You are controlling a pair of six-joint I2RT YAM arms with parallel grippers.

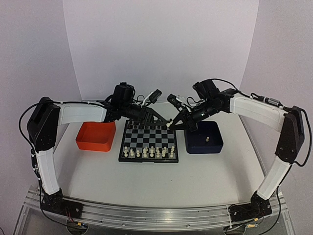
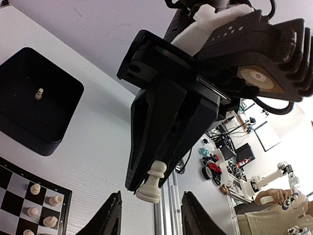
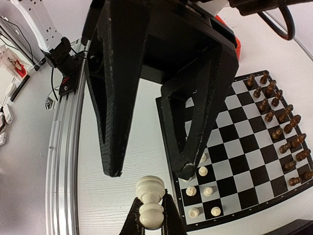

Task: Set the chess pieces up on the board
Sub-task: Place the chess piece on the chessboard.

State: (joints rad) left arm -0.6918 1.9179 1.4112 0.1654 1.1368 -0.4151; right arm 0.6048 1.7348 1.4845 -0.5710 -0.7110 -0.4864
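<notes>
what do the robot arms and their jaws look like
Both match: the left arm and right arm have white shells on the long links, black joints and bases, and thin black cables looping alongside. The jaws are matte black, long tapered wedges.

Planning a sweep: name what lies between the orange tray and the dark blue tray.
In the top view, the board, chess pieces on its near rows, sits between the orange tray and the dark blue tray.

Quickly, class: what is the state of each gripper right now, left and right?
Left gripper: open, holding nothing.
Right gripper: closed on a cream-white chess piece.
</notes>
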